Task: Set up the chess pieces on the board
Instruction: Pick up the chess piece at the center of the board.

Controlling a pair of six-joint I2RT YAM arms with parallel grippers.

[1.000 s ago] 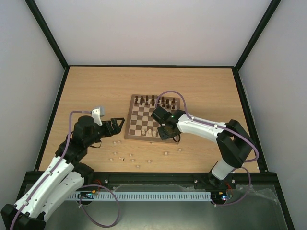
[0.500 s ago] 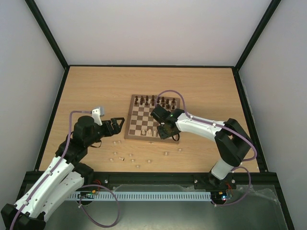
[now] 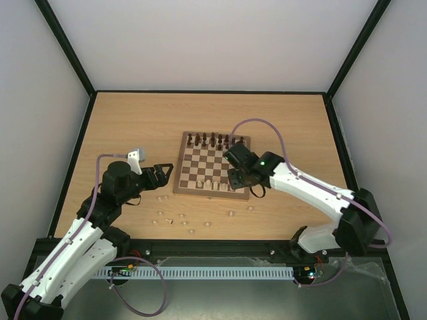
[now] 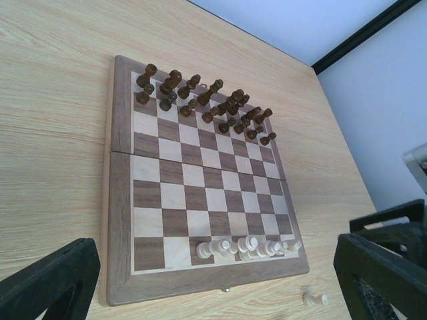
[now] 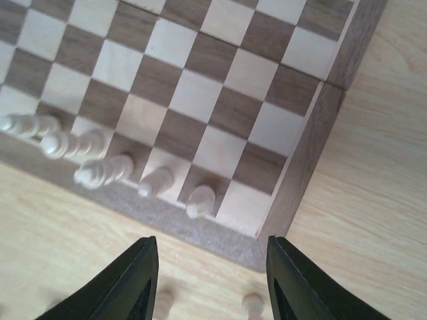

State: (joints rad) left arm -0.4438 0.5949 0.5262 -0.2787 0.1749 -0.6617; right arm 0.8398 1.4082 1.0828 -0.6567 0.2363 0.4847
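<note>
R gripper [image 5: 210, 241] parted, pale pieces [image 5: 103, 171] just ahead, on board [image 5: 200, 93] edge

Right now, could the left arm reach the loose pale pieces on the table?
Probably yes: the open left gripper hovers close to the loose pale pieces, with nothing standing between them.

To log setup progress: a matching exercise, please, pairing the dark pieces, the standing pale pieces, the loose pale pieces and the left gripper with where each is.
1 dark pieces
2 standing pale pieces
3 loose pale pieces
4 left gripper

A on the table, in front of the board
B the board's far rows
C open, off the board's left edge
D the board's near row

Pairs: 1-B, 2-D, 3-A, 4-C
</note>
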